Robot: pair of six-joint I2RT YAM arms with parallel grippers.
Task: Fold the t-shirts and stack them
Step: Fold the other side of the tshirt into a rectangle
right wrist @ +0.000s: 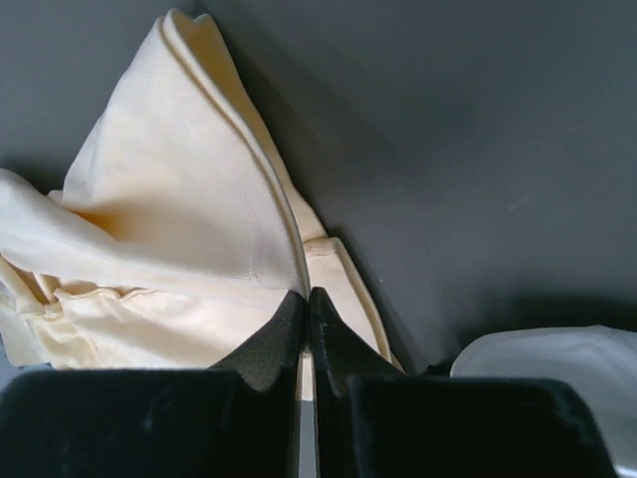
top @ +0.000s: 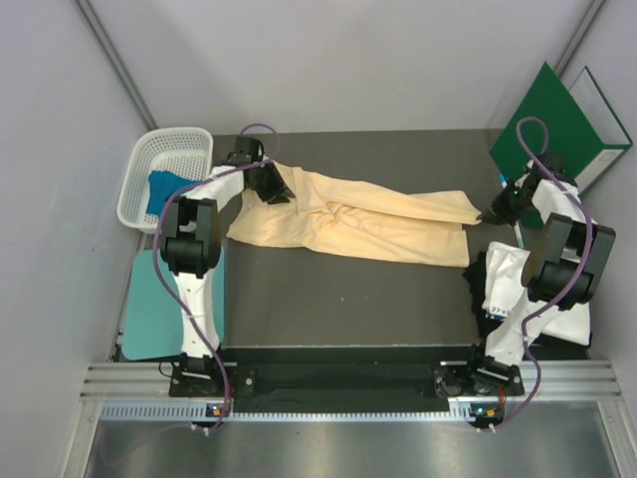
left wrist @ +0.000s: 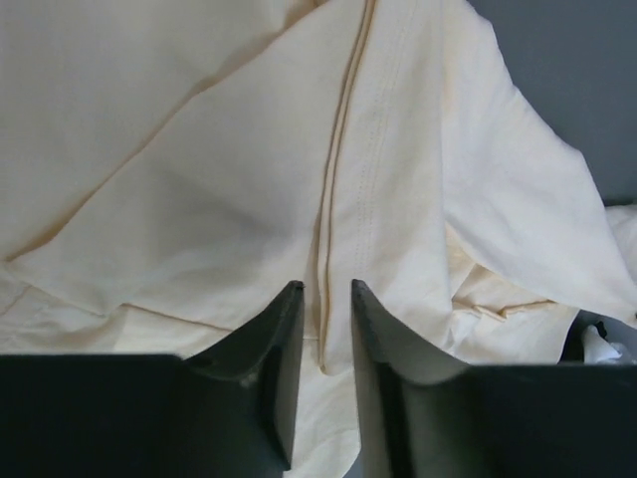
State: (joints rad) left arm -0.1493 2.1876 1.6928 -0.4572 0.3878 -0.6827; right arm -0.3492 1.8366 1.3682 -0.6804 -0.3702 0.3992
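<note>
The large peach-yellow t-shirt (top: 348,219) lies stretched across the dark table between my two grippers. My left gripper (top: 269,185) is at its left end, slightly open around a seamed fold of the cloth (left wrist: 328,199); the fold runs between the fingertips of the left gripper (left wrist: 323,287). My right gripper (top: 493,213) is at the shirt's right end, with the jaws of the right gripper (right wrist: 308,294) pressed together on the hem (right wrist: 199,199). A blue t-shirt (top: 159,189) lies in the basket. A white t-shirt (top: 508,279) lies on a dark one (top: 477,274) at the right.
A white basket (top: 169,149) stands at the back left. A teal sheet (top: 149,304) lies at the left edge by the left arm. A stiff green folder (top: 557,124) leans at the back right. The white t-shirt's edge (right wrist: 557,358) shows beside the right fingers.
</note>
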